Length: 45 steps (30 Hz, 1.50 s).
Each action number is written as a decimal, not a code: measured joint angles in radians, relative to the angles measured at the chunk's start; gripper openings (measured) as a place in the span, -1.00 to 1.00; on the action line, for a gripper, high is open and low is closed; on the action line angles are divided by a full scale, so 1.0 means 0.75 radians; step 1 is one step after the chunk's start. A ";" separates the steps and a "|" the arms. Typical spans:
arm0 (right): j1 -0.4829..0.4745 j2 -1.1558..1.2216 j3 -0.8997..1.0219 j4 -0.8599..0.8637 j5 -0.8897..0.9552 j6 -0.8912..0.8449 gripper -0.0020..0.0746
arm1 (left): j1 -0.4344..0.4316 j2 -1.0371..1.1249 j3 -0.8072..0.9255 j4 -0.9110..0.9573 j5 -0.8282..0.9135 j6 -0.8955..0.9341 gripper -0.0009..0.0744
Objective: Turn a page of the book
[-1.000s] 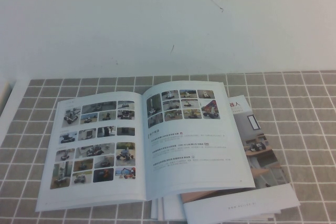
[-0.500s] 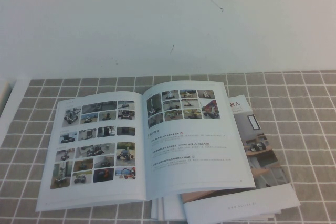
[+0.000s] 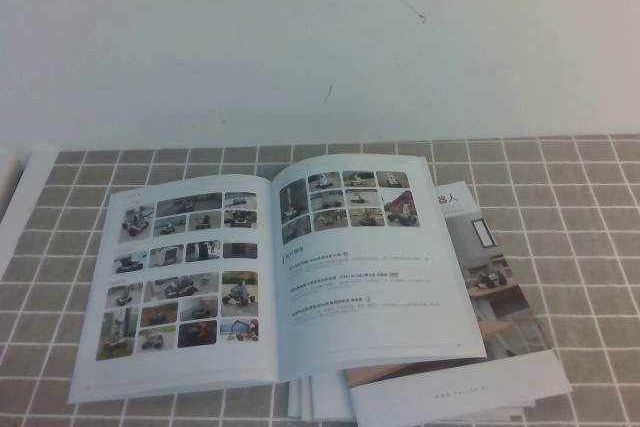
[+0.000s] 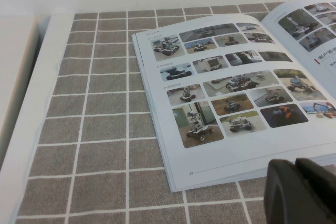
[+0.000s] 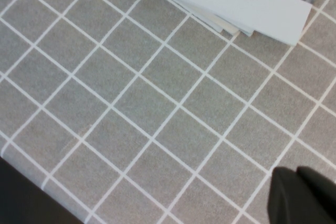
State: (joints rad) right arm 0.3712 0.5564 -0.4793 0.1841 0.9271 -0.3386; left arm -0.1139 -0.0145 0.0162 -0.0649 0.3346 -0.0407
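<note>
The counter (image 3: 560, 207), covered in a grey cloth with white grid lines, runs up to a white wall. The book (image 3: 270, 267) lies open and flat near the counter's front edge, left of centre. Its left page (image 3: 185, 272) carries a grid of small colour photos of wheeled robots. Under the book's right side lie a brochure (image 3: 490, 277) with a brown room photo and some loose white sheets (image 3: 450, 397). The left claw (image 4: 302, 192) hovers just beside the book's near edge; it is closed and empty. The right claw (image 5: 304, 195) is clenched over bare cloth near the sheets, holding nothing.
</note>
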 joint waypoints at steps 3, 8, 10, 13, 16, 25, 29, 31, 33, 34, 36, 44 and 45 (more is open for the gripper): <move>0.000 0.000 0.000 0.000 0.000 0.000 -0.95 | 0.000 0.000 0.000 0.000 0.000 -0.002 -0.99; 0.000 0.000 0.000 0.000 0.000 0.000 -0.95 | 0.000 0.000 0.000 0.000 0.000 -0.002 -0.99; 0.000 0.000 0.000 0.000 0.000 0.000 -0.95 | 0.000 0.000 0.000 0.000 0.000 -0.002 -0.99; 0.000 0.000 0.000 0.002 0.000 0.000 -0.95 | 0.000 0.000 0.000 0.000 0.000 -0.002 -0.99; 0.000 0.000 0.000 0.003 0.000 0.000 -0.95 | 0.000 0.000 0.000 0.000 0.000 0.000 -0.99; -0.065 -0.311 0.203 0.009 -0.384 -0.043 -0.95 | 0.000 0.000 0.000 0.002 0.000 0.000 -0.99; -0.232 -0.511 0.344 -0.014 -0.593 -0.053 -0.95 | 0.000 0.000 0.000 0.002 0.000 0.000 -0.99; -0.309 -0.596 0.425 -0.037 -0.676 -0.053 -0.95 | 0.000 0.000 0.000 0.002 0.000 0.000 -0.99; -0.374 -0.679 0.517 -0.046 -0.748 -0.055 -0.95 | 0.000 0.000 0.000 0.002 0.000 0.000 -0.99; -0.409 -0.723 0.579 -0.049 -0.796 -0.055 -0.95 | 0.000 0.000 0.000 0.002 0.000 0.000 -0.99; -0.450 -0.748 0.644 -0.052 -0.848 -0.050 -0.95 | 0.000 0.000 0.000 0.002 0.000 0.000 -0.99; -0.419 -0.757 0.669 -0.081 -0.778 0.068 -0.95 | 0.000 0.000 0.000 0.002 0.000 0.000 -0.99; -0.401 -0.757 0.669 -0.082 -0.776 0.084 -0.95 | 0.000 0.000 0.000 0.003 0.000 0.000 -0.99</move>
State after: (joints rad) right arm 0.0702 -0.0115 0.0228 0.1225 0.3454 -0.2757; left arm -0.1139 -0.0145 0.0162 -0.0628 0.3346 -0.0405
